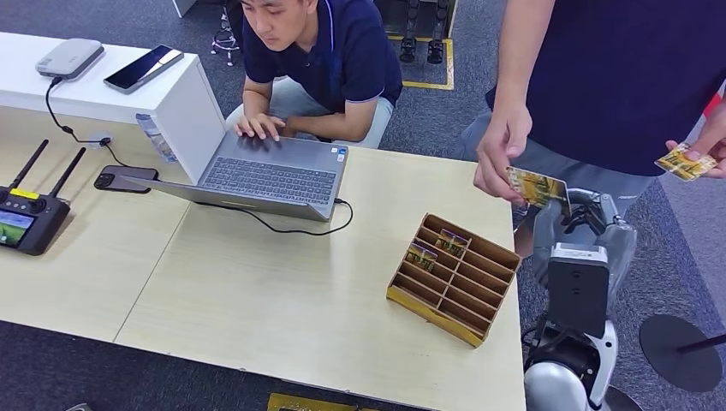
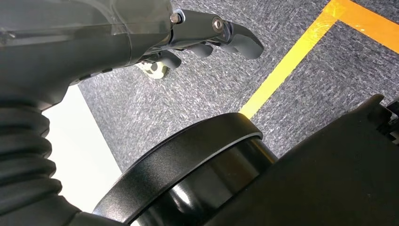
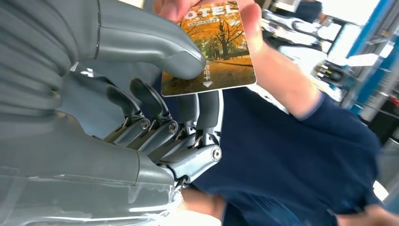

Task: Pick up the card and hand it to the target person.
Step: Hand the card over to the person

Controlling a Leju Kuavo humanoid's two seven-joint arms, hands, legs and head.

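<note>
Reading "OTEL" across the top of the card [image 3: 209,47], I see an autumn tree picture on it and a small white arrow beside characters too small to make out. The card sits off the right edge of the surface [image 1: 282,300], pinched between the thumb and fingers of the right hand [image 3: 188,103], while a standing person's hand [image 1: 501,150] grasps its far end, so both have hold of it. That person's other hand [image 1: 706,141] holds a second, similar card [image 1: 682,162] further right. Two more cards [image 1: 437,248] stand in the far slots of the wooden divider box [image 1: 454,278] near the surface's right end. One laptop [image 1: 270,175] lies open before a seated person [image 1: 321,60]. The left hand [image 2: 211,40] hangs over grey carpet, fingers held open and nearly straight around nothing.
</note>
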